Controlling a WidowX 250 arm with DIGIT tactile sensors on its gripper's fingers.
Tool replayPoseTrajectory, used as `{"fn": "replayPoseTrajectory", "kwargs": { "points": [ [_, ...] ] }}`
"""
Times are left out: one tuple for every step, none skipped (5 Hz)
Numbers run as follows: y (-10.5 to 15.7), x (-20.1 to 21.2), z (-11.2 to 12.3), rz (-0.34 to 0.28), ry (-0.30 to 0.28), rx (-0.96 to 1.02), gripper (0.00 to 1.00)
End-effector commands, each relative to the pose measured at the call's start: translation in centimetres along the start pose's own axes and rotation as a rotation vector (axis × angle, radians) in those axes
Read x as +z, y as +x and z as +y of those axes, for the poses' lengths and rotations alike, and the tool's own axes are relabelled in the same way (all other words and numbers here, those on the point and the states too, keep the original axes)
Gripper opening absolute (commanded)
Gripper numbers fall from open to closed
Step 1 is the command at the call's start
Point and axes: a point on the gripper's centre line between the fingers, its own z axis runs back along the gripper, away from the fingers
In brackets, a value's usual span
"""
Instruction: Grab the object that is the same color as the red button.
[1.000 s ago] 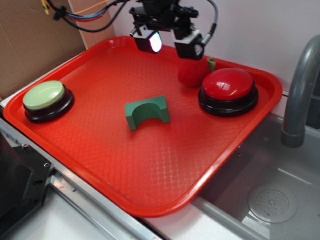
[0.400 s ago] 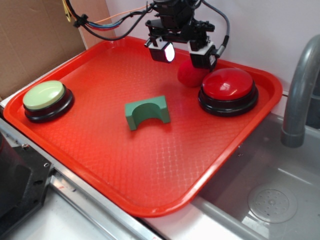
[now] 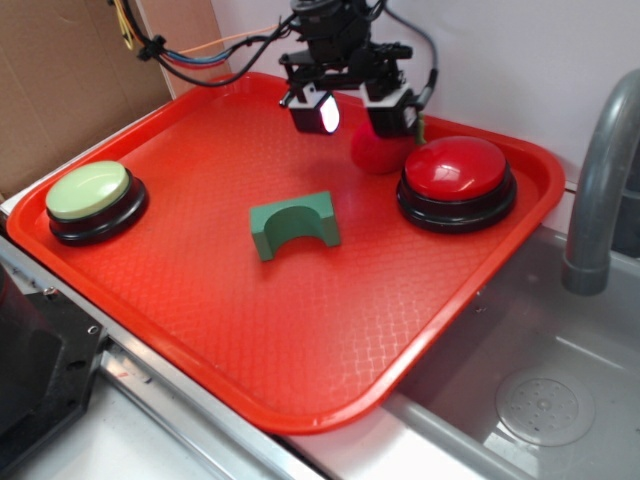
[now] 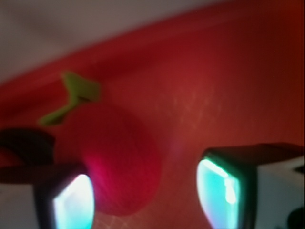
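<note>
Exterior view: gripper (image 3: 351, 108) spread wide, low over far side of red tray (image 3: 300, 370) on counter. Red toy fruit (image 3: 378, 152) on tray, partly between jaws, just beside red button (image 3: 456, 170). Wrist view blurred.

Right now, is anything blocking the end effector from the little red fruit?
Nothing visible. The open end effector sits right over the red fruit, one finger beside it. The red button stands close alongside, not between.

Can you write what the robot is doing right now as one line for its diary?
phase: closing in | gripper: open, red toy fruit only partly between fingers | fruit: on tray, beside red button | grasp: not yet
</note>
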Motion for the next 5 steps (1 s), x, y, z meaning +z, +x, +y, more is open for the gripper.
{"fn": "replayPoseTrajectory", "kwargs": {
  "points": [
    [1.0,0.8,0.2,-0.010,-0.045,0.059,0.00],
    [1.0,0.5,0.3,0.006,-0.059,0.069,0.00],
    [1.0,0.4,0.5,0.009,-0.079,0.061,0.00],
    [1.0,1.1,0.3,-0.006,-0.037,0.027,0.00],
    [0.8,2.7,0.2,-0.001,-0.015,-0.065,0.00]
  ]
}}
